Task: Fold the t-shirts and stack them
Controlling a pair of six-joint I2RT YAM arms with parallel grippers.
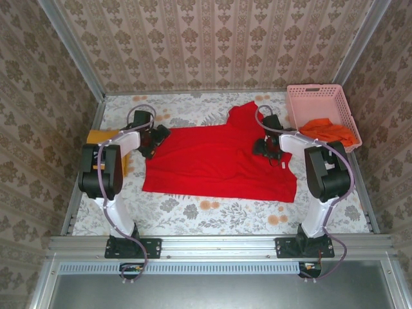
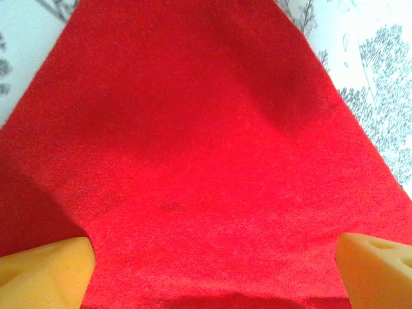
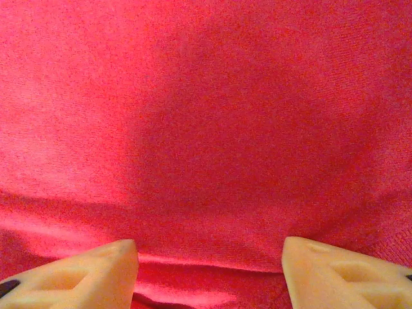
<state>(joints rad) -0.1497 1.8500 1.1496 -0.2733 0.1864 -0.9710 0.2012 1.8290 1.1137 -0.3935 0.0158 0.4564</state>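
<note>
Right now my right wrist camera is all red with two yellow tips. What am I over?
Observer: Your right gripper hangs over the red shirt, near its right side.
Operator: Where's my other arm?
Observer: The left gripper is open at the shirt's left edge.
Operator: Any more shirts?
Observer: An orange shirt lies in the pink basket, far right corner.

**Basket, worktop, walls**

A pink lattice basket (image 1: 308, 103) sits at the upper right, on the far corner of the floral-patterned worktop (image 1: 212, 215). Wallpapered walls (image 1: 212, 45) close three sides. A metal rail (image 1: 219, 245) crosses the lower frame.
</note>
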